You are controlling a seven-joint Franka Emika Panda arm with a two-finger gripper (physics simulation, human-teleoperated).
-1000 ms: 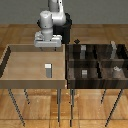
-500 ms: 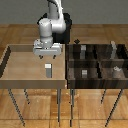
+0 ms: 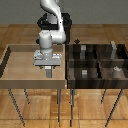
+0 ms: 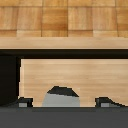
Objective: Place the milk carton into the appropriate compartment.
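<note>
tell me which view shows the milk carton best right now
The wrist view shows it best: the milk carton sits between the fingertips on the light tan tray, though only its upper part shows. In the exterior view most of it shows below the gripper, but small.

Arm (image 3: pixel 50 30) bent low, wrist vertical, jaws seemingly parted, pointing down.

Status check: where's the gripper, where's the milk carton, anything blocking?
Gripper low inside tan tray, over milk carton. Fingers straddle carton; grip unconfirmed. Carton not yet in dark tray's compartment. Nothing blocking seen.
</note>
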